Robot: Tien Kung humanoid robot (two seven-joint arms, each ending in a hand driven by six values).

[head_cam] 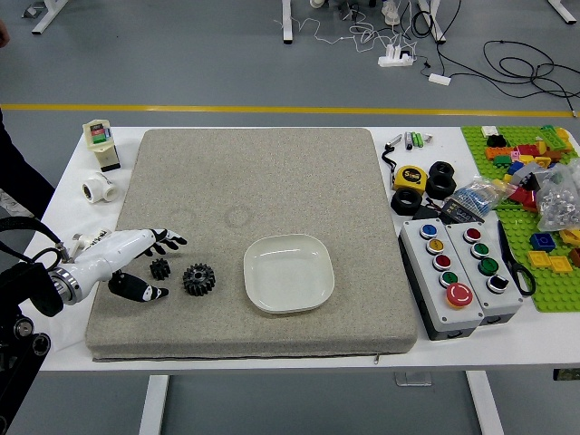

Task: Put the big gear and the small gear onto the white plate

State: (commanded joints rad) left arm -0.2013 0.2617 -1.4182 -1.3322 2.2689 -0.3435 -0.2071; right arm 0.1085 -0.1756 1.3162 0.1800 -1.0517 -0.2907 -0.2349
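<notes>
The left hand (116, 256) is open around the small gear (160, 269).
The thumb and the other fingers are apart, and the small gear lies between them on the grey mat (299, 181), not gripped; the big gear (198, 280) lies just beside it, between the small gear and the white plate (288, 274).
</notes>
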